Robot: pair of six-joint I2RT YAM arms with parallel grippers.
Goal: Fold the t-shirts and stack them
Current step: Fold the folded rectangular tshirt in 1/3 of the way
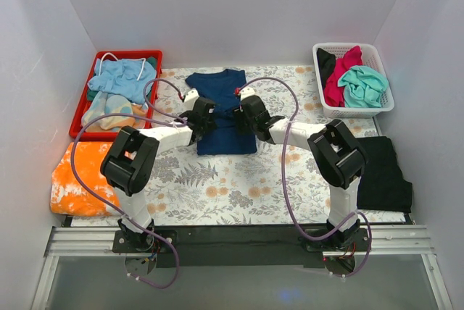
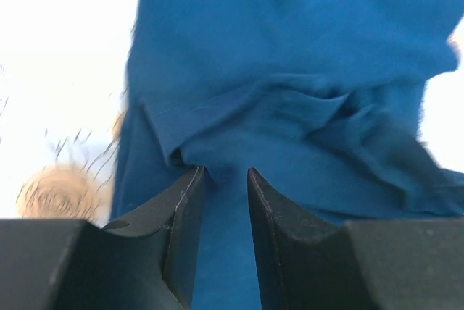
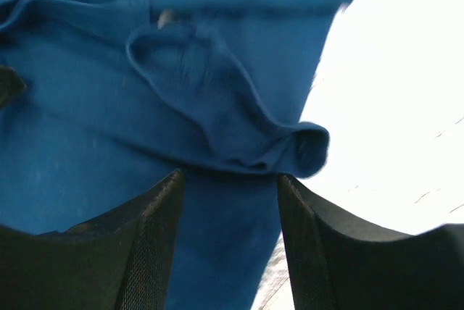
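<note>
Navy t-shirt (image 1: 216,84) flat on table (image 1: 217,187) centre, left jaws part open above a side fold, right jaws wide astride another, grip unclear: risks slipping free rightside, skewing the fold.

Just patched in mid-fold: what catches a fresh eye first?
The navy-blue t-shirt spread at the centre of the table, with the left gripper and right gripper at its two sides, their fingers part open above the cloth. Next, the white basket far right holding a magenta tee and teal tee, and a folded black t-shirt near right.
</note>
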